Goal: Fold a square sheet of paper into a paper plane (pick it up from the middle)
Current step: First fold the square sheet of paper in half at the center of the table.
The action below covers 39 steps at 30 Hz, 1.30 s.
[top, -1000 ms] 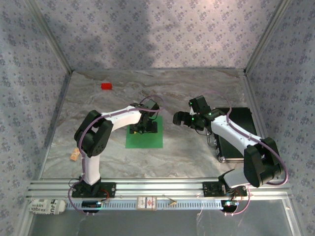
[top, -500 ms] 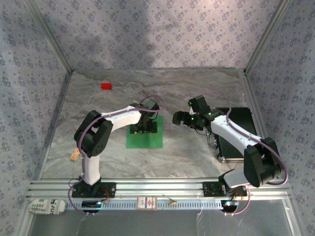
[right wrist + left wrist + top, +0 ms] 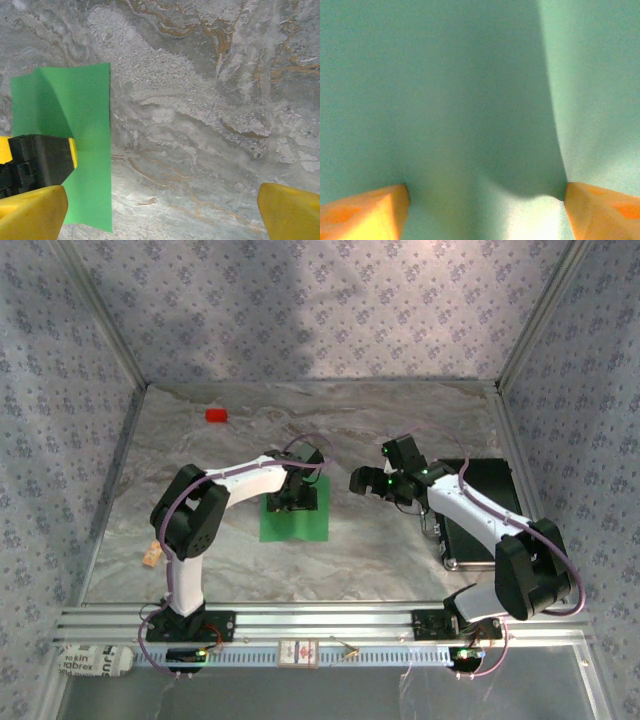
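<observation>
Near the centre of the marble table (image 3: 380, 550), the square sheet of paper (image 3: 295, 525) is lying partly buckled. The left gripper (image 3: 296, 498) is pointing straight down onto its middle. Its orange fingertips (image 3: 362, 212) are standing apart and pressing on the green surface. The paper is humping up between them, not clamped. The right gripper (image 3: 362, 481) is hovering at the sheet's 3 o'clock, yellow fingers spread wide, gripping nothing. A red block (image 3: 216, 415) is sitting at 11 o'clock, well apart.

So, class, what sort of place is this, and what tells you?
Likely a robotics lab test cell: left arm and right arm bolted to an aluminium rail, patterned walls enclosing the table.
</observation>
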### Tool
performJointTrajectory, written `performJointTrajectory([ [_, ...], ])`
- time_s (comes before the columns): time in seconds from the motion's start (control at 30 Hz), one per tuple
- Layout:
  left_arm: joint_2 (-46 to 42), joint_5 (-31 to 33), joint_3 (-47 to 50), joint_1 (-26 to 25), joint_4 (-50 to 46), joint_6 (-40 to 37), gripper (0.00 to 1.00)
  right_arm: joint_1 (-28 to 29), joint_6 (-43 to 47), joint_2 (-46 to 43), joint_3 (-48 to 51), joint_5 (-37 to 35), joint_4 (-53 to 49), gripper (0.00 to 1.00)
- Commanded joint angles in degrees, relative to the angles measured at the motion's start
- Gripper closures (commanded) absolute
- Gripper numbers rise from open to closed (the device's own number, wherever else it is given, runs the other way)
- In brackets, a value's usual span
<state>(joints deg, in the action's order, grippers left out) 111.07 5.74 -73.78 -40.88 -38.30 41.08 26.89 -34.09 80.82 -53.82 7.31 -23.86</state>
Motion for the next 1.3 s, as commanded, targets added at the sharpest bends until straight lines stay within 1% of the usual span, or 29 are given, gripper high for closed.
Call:
performJointTrajectory([
  [0.0,2.9,-4.5,1.9,-0.3,-0.9,-0.4,0.29,0.8,-1.5,-4.2,0.7,-5.0,0.5,0.01],
  [0.07,1.8,-4.8,1.7,-0.3,-0.9,-0.7,0.35,0.9,-1.5,-6.4,1.7,-6.6,2.0,0.01],
  [0.13,0.4,-5.1,1.6,-0.3,1.1,-0.8,0.39,0.8,-4.0,-7.9,2.1,-9.9,1.6,0.01],
  [0.2,-0.8,-5.7,1.6,-0.3,2.0,-1.3,0.47,0.9,-4.9,-8.8,2.1,-11.7,1.5,0.01],
  [0.43,-4.5,-9.1,1.7,-0.3,5.8,-0.5,0.59,0.8,-8.9,-9.4,2.4,-16.4,-0.6,0.01],
  [0.57,-6.6,-13.6,1.7,-0.3,8.5,1.2,0.59,0.9,-10.2,-11.0,4.0,-18.7,0.9,0.01],
  [0.67,-8.6,-18.2,2.9,-0.2,13.3,3.2,0.61,0.7,-10.5,-12.8,5.9,-20.0,3.1,0.01],
  [0.77,-9.5,-24.5,4.5,0.3,19.3,5.6,0.61,0.6,-10.6,-14.6,7.4,-21.1,4.5,0.01],
  [0.9,-10.3,-32.1,8.5,0.8,31.4,12.2,0.62,0.3,-10.4,-16.4,8.6,-19.8,6.0,0.01],
  [0.97,-10.4,-34.0,10.6,0.9,37.3,15.6,0.62,-0.4,-10.4,-16.7,9.2,-17.4,6.9,0.01],
  [1.1,-10.1,-35.5,15.2,1.4,46.0,20.2,0.62,-2.7,-10.5,-16.8,10.9,-9.8,9.6,0.01],
  [1.2,-10.0,-34.9,18.3,1.8,49.0,21.7,0.62,-4.3,-9.5,-16.1,11.9,-2.9,12.5,0.01],
  [1.27,-9.9,-34.6,20.2,2.3,50.7,22.4,0.62,-4.6,-9.4,-15.2,12.0,0.1,13.9,0.01],
])
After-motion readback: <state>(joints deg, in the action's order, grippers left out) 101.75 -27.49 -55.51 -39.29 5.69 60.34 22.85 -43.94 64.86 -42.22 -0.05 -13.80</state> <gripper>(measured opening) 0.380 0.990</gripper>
